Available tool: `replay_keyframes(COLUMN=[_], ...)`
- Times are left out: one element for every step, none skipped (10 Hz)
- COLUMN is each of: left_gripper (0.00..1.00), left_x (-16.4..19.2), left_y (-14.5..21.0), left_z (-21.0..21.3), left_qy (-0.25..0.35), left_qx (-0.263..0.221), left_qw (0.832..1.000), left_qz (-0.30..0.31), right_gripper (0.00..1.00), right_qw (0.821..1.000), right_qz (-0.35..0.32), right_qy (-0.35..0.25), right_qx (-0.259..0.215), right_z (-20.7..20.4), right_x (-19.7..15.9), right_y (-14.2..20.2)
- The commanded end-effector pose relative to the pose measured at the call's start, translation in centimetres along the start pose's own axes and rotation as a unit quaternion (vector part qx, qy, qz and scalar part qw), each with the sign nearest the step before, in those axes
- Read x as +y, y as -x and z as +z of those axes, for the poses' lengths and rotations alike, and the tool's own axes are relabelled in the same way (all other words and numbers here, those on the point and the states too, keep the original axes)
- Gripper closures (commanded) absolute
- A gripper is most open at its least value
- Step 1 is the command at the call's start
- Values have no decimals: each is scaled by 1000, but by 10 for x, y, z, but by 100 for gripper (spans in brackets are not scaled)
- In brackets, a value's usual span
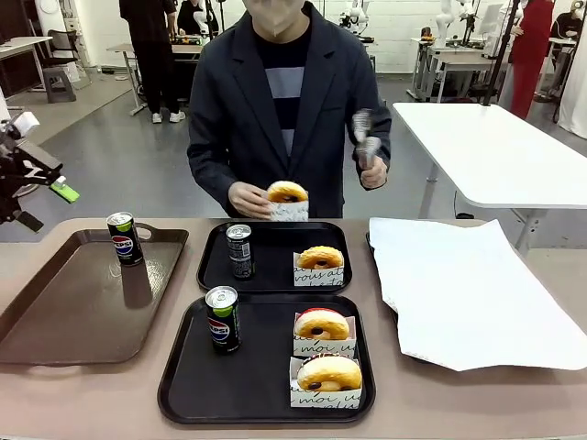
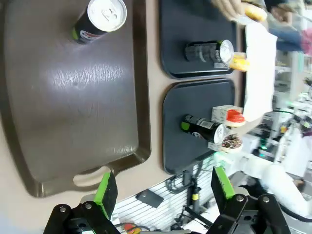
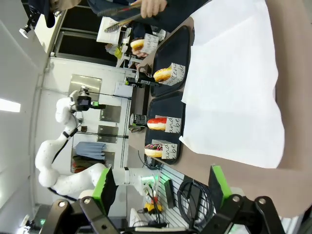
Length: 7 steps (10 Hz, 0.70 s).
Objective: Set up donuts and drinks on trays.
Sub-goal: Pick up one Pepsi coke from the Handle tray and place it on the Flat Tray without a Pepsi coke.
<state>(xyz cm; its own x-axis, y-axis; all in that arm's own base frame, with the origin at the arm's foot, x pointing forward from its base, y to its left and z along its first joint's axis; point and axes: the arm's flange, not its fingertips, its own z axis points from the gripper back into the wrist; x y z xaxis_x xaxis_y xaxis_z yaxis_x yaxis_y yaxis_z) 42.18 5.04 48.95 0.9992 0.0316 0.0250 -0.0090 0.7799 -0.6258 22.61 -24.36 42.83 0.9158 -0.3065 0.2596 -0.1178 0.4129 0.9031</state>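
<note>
Step in hand, as I judge it: the far tray (image 1: 215, 266) is being finished. Person's hand (image 1: 246, 198) holds a sleeved donut (image 1: 288, 194) just over its far rim; the other hand (image 1: 371, 170) carries metal tongs (image 1: 365, 137), blurred. Far tray already bears one black-and-silver can (image 1: 239, 249) at left and one plain donut (image 1: 320, 258) at right. Near tray (image 1: 183, 385) looks complete: Pepsi can (image 1: 222, 318) at left, red-iced donut (image 1: 320, 324) and chocolate-iced donut (image 1: 328, 372) stacked far-to-near at right. A spare Pepsi can (image 1: 124, 237) stands upright on the far corner of the brown tray (image 1: 55, 312), at left. Next move likely calls for setting the held donut down upright in the free far-right patch, sleeve base flat, clear of the can. Left gripper (image 2: 163, 192) hangs over the near edge of the brown tray, jaws wide apart, nothing between them; right gripper (image 3: 161, 190) likewise spread and empty, over the near table edge by the white paper (image 1: 477, 284). Materials: trays matte black plastic, rounded-square, raised rims; brown tray glossy (it mirrors the can); cans slim, silver-topped; sleeves thin white paper with script; the paper sheet lies creased and slightly lifted at its edges.
</note>
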Motion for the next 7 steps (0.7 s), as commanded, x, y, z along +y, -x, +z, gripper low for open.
replay_keyframes(left_gripper=[0,0,0,0,0,0,0], left_x=[44,63,83,101,114,124,135], left_y=[-34,-46,-55,-58,-56,-55,-53], left_z=[5,7,11,11,6,1,3], left_qy=[102,151,188,220,246,258,271], left_qx=[22,30,28,18,7,13,11], left_qw=[994,988,981,975,969,966,962], left_qz=[-16,-25,-24,-22,-10,4,7], right_gripper=[0,0,0,0,0,0,0], right_qw=[1000,1000,1000,1000,1000,1000,1000], right_qz=[10,10,10,10,10,10,10], right_qy=[-11,-11,-11,-11,-11,-11,-11], right_qx=[-5,-5,-5,-5,-5,-5,-5], right_z=[0,0,0,0,0,0,0], right_x=[-1,-1,-1,-1,-1,-1,-1], right_y=[-1,-1,-1,-1,-1,-1,-1])
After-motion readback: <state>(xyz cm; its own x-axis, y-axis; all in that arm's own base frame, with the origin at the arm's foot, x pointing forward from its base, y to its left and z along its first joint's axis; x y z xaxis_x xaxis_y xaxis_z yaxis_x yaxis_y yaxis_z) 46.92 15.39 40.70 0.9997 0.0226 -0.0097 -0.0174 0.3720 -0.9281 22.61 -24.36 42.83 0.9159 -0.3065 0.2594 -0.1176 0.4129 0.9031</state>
